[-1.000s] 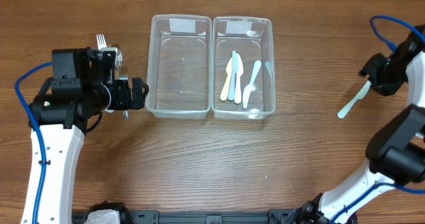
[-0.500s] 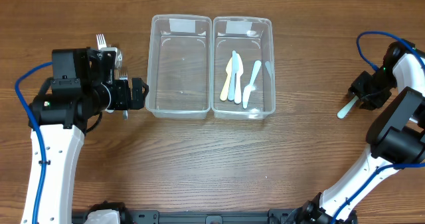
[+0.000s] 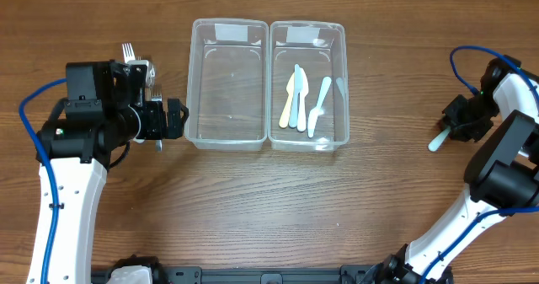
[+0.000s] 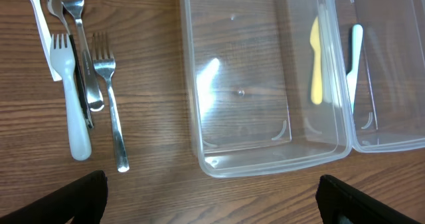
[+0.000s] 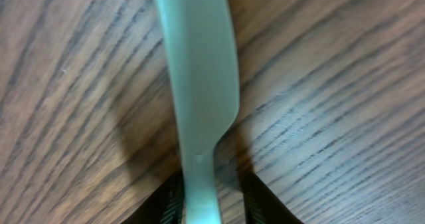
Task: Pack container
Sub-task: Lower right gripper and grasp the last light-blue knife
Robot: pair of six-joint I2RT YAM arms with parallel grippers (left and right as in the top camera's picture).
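Two clear plastic containers stand side by side at the table's middle. The left container [image 3: 229, 146] [image 4: 265, 165] is empty. The right container [image 3: 307, 147] holds several pale plastic knives [image 3: 301, 99]. Several forks [image 4: 109, 98], metal and white plastic, lie on the table left of the containers, partly under my left arm in the overhead view [image 3: 130, 52]. My left gripper [image 3: 173, 118] [image 4: 212, 207] is open and empty, just left of the empty container. My right gripper [image 3: 463, 120] [image 5: 214, 201] is down at the table at the far right, its open jaws straddling the handle of a pale blue plastic knife [image 5: 199, 71] [image 3: 435, 142].
The wooden table [image 3: 269, 208] carries only these things. Blue cables [image 3: 472, 56] loop off both arms. The right arm's base link [image 3: 505, 174] stands at the bottom edge, right of centre, in the overhead view.
My right gripper has moved down and left from beside the pale blue knife to over its handle, jaws on either side of it. The left arm has not moved.
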